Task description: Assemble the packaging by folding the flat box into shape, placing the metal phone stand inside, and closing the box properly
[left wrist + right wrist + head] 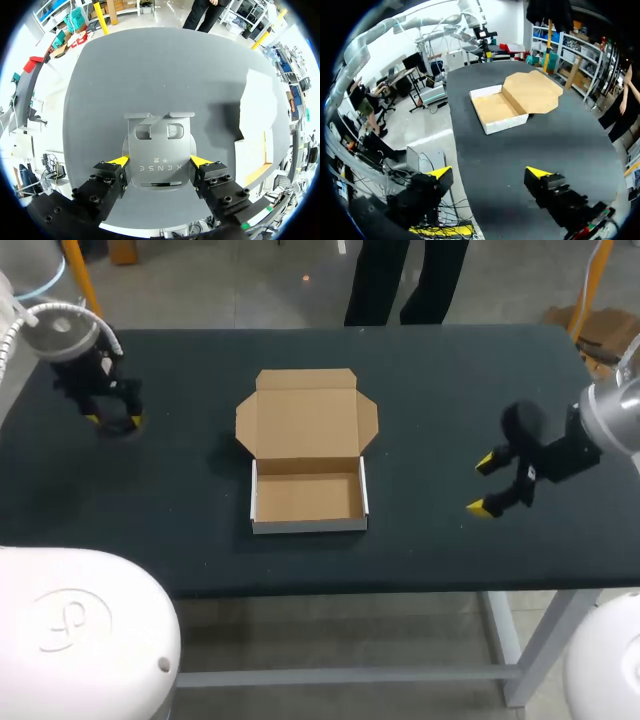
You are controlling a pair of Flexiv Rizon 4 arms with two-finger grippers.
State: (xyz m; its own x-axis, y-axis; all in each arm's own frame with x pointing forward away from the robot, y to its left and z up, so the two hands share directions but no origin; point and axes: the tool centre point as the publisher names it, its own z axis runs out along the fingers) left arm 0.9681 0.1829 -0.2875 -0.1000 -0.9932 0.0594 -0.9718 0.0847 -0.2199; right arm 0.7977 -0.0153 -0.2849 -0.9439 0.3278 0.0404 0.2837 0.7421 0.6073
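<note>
At the middle of the bench (450,370), the cardboard box (307,502) sits folded with its lid laid back, ready for loading. Well left of the box, the left gripper (160,161) pinches the flat metal phone stand (159,145) by both side edges, holding it above the bench. Right of the box, the right gripper (481,485) hangs wide open and empty.
</note>
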